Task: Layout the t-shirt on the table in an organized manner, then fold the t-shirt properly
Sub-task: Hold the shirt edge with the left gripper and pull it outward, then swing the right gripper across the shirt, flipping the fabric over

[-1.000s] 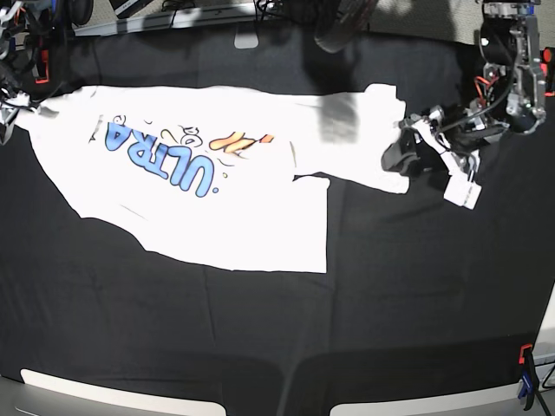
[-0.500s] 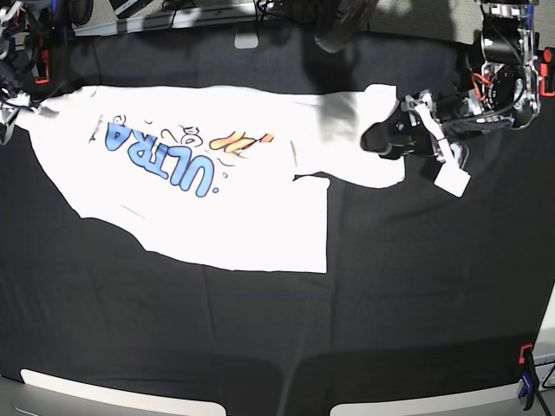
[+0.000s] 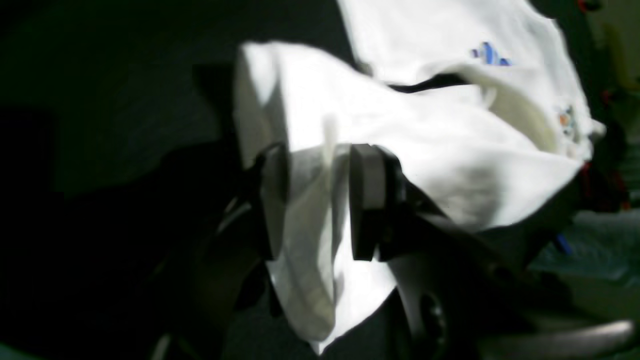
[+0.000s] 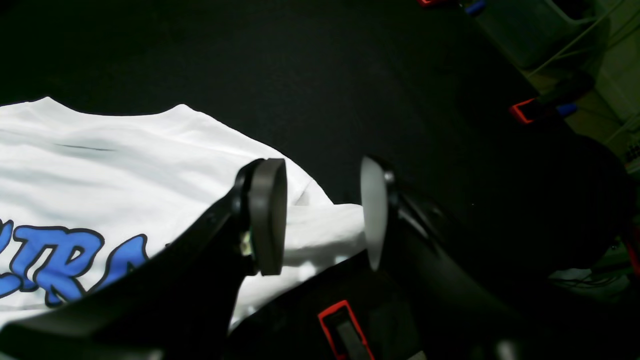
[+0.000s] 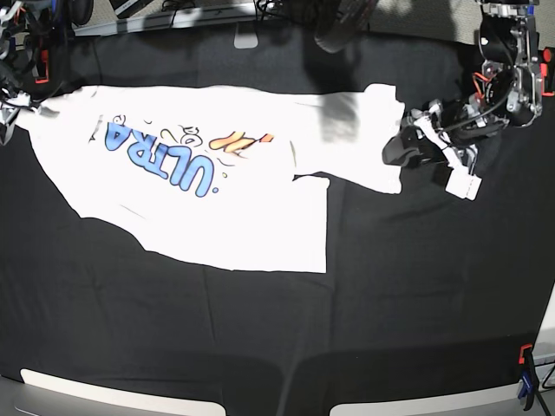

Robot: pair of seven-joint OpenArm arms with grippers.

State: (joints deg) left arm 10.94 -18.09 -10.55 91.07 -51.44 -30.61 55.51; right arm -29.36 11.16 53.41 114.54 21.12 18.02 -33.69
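Left wrist view: the left tool (image 3: 317, 200) is seen with a bunched edge of the t-shirt (image 3: 450, 165) between its two pads (image 3: 364, 200); a narrow gap remains on either side of the fold, so a firm pinch cannot be confirmed. For a good spread, the pads are best closed fully on the cloth before any pull, and the pull is best kept low and outward along the surface (image 3: 125, 100). The picture is blurred; which part of the garment is caught cannot be told here.

Right wrist view: the right tool (image 4: 320, 215) is held partly open, nothing between its pads, high above the shirt's far-left corner, which lies flat on the black surface. The lower frame is blocked by the tool's own body.

Base view: the shirt is laid print-up across the far half of the surface, its right end gathered at the left tool (image 5: 408, 149), a fold showing near the middle. The right tool is cut off at the far-left edge. Much of the print is clearly visible
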